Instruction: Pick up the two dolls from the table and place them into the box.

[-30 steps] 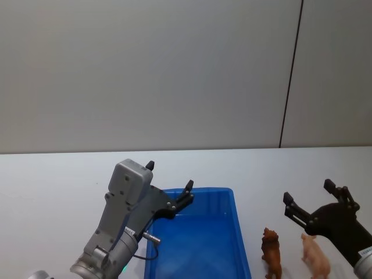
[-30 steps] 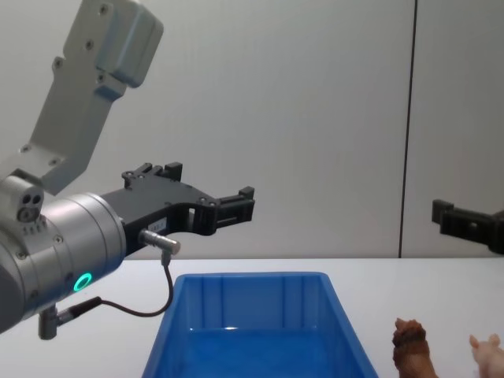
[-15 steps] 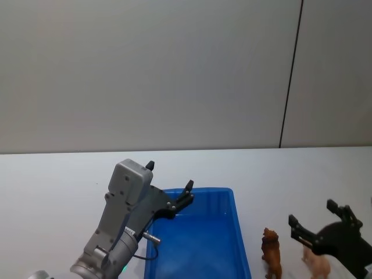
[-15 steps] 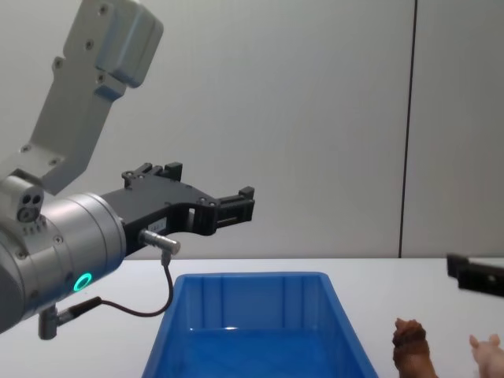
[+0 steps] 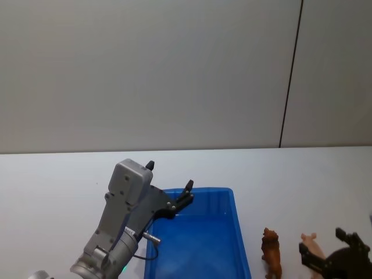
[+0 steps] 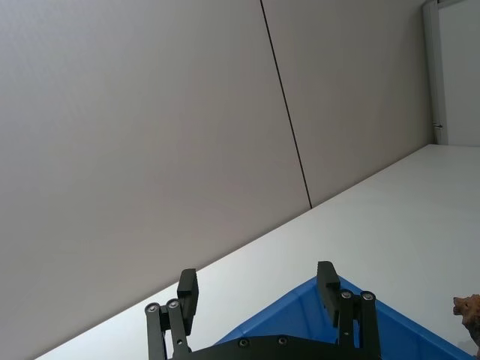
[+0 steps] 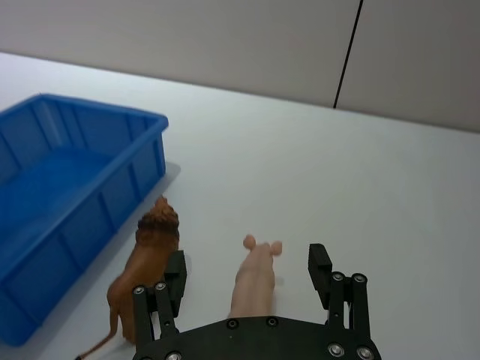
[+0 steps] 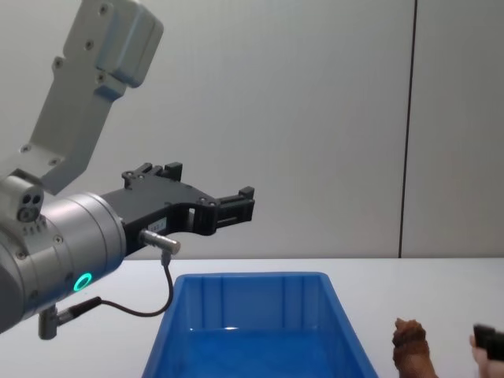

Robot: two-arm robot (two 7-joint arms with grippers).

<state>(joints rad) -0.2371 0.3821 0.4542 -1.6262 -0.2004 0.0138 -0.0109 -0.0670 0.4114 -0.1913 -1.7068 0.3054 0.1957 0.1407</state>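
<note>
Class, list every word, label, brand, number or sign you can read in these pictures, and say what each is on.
None: no readable text.
The blue bin, the reddish-brown doll, the pale pink doll, the left gripper and the right gripper carry no visible words, numbers or logos.
The green ring on the left arm is a plain light.
</note>
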